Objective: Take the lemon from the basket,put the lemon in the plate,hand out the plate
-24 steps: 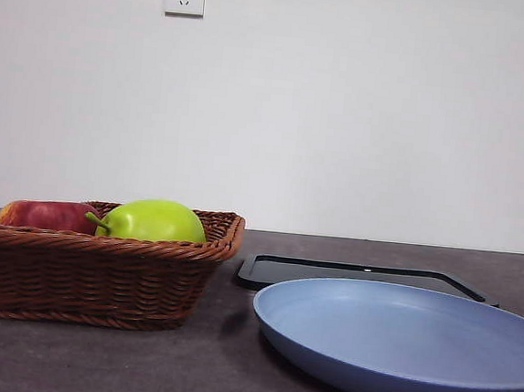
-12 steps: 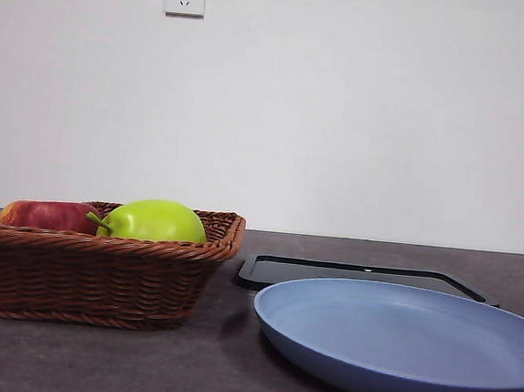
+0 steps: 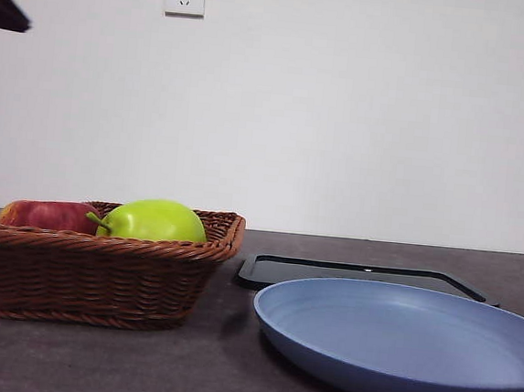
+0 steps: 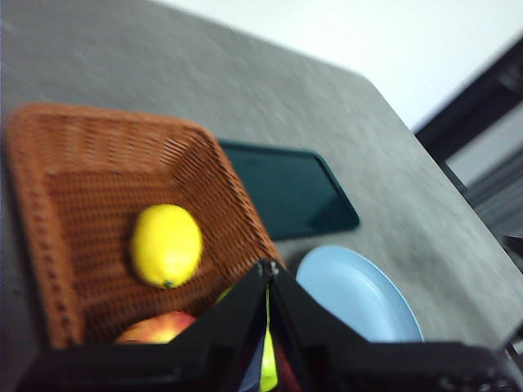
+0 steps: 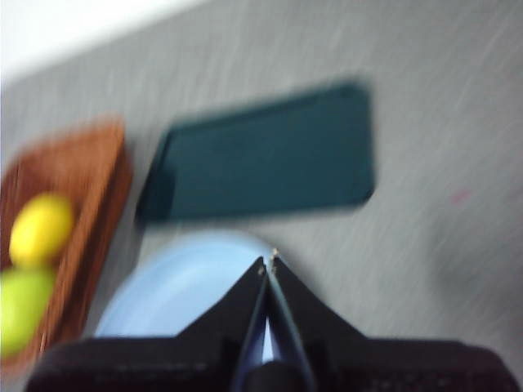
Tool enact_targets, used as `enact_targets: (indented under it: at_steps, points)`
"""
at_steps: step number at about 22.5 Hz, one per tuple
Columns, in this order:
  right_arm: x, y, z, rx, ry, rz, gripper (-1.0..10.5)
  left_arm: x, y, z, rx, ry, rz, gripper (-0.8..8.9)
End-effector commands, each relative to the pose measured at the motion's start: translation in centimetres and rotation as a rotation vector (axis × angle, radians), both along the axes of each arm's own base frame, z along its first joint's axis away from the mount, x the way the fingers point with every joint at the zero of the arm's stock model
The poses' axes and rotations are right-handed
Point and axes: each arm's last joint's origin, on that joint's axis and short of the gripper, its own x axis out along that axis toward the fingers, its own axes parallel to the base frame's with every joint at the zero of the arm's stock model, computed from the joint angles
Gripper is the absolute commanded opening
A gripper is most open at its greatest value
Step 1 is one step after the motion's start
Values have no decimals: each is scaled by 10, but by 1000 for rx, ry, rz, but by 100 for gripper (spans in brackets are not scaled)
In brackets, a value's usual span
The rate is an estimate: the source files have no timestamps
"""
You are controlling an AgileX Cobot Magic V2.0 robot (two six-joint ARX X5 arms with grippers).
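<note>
The smooth yellow oval lemon (image 4: 166, 245) lay on the floor of the shallow brown woven wicker basket (image 4: 82, 155), apart from the red apple (image 4: 155, 328) and the yellow-green stemmed fruit (image 3: 153, 220) that shared it. The round light blue matte plate (image 3: 396, 341) sat bare beside the basket, in front of the flat black rectangular tray (image 3: 365, 275). The left gripper (image 4: 268, 273) hung above the basket's near side with its jaws pressed together; the right gripper (image 5: 267, 263), jaws likewise closed, hung over the plate.

The likeliest slip was a grasp on the wrong fruit, since the green fruit and apple crowded the end nearest the left gripper. Closed jaws would also need to spread before descending, or they would only knock the lemon aside. A smooth oval could squirt out of a pinch.

From the front view the lemon was hidden behind the basket wall. Both wrist views were blurred, and only a dark tip showed at the front view's upper corner.
</note>
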Motion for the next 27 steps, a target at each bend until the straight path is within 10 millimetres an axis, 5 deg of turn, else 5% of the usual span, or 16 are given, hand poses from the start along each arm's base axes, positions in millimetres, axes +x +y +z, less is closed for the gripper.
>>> enact_targets:
  at_steps: [1,7,12,22,27]
  points:
    - [8,3,0,-37,45,86,4,11,-7,7,51,11,-62,7]
    - [26,7,-19,-7,246,165,142,26,-31,9,174,96,-148,14]
    - [35,8,-33,-15,359,163,264,25,-42,7,216,98,-137,365]
    - [72,19,-84,13,603,196,253,24,-48,8,197,100,-158,365]
    - [79,23,-97,14,637,201,71,24,-48,7,198,104,-159,365]
